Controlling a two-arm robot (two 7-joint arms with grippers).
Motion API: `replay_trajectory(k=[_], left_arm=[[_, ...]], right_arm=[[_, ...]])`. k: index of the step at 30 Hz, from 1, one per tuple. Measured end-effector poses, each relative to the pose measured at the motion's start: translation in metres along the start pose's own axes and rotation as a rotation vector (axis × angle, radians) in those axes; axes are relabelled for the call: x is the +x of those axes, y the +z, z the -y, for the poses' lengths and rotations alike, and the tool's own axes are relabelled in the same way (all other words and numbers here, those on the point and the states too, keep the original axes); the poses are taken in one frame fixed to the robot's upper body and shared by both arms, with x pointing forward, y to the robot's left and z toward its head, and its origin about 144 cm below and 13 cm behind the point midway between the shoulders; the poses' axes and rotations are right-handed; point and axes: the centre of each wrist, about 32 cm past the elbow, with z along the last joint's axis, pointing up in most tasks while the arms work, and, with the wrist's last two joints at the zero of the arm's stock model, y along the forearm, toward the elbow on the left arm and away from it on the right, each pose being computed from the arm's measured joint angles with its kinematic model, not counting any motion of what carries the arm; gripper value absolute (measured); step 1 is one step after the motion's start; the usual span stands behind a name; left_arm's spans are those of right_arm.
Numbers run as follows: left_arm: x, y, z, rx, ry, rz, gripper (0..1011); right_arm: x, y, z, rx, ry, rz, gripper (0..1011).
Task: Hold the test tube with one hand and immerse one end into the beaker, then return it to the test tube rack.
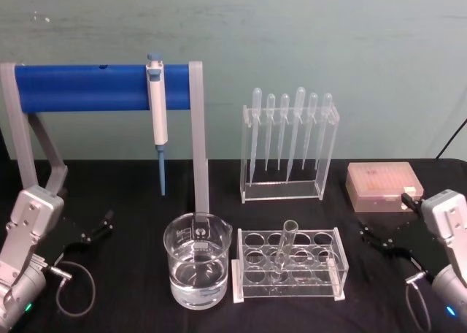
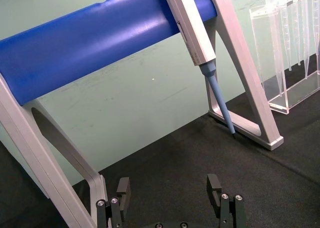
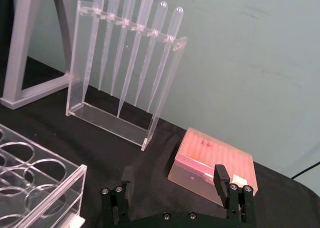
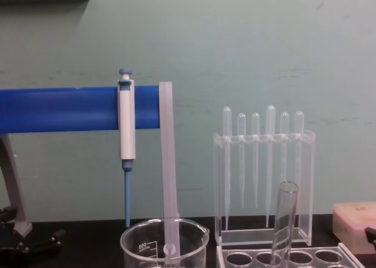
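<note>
The test tube (image 1: pixel 284 247) stands leaning slightly in a clear plastic rack (image 1: pixel 288 288) at the table's front centre; its open rim shows in the chest view (image 4: pixel 286 212). Just left of the rack sits the beaker (image 1: pixel 197 271), partly filled with clear liquid, its rim low in the chest view (image 4: pixel 164 240). My left gripper (image 1: pixel 98 228) rests low at the left, open and empty (image 2: pixel 169 188), well apart from the beaker. At the right, beyond the rack, my right gripper (image 1: pixel 378 238) is also open and empty (image 3: pixel 172 180).
A grey stand with a blue bar (image 1: pixel 102 87) holds a blue-and-white pipettor (image 1: pixel 157 114) behind the beaker. A clear rack of plastic pipettes (image 1: pixel 288 147) stands at the back centre. A pink tip box (image 1: pixel 383 187) lies near the right gripper.
</note>
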Motion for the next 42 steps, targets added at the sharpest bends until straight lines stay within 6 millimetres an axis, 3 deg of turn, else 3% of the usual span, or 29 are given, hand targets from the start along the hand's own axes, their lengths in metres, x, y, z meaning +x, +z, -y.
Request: replay_trajectory(k=[7, 15, 21, 34, 42], left_arm=[[0.0, 0.0, 0.0, 0.0, 0.0, 0.0, 1000], [0.0, 0.0, 0.0, 0.0, 0.0, 0.0, 1000], [0.0, 0.0, 0.0, 0.0, 0.0, 0.0, 1000], [0.0, 0.0, 0.0, 0.0, 0.0, 0.0, 1000], [0.0, 0.0, 0.0, 0.0, 0.0, 0.0, 1000]], right_arm=[[0.001, 0.009, 0.022, 0.016, 0.037, 0.01, 1004], [-0.005, 0.019, 0.059, 0.057, 0.225, -0.015, 1004], [-0.015, 0.025, 0.071, 0.098, 0.327, -0.034, 1004], [-0.064, 0.028, 0.046, 0.253, 0.368, -0.067, 1004], [-0.078, 0.025, 0.029, 0.298, 0.336, -0.094, 1004]])
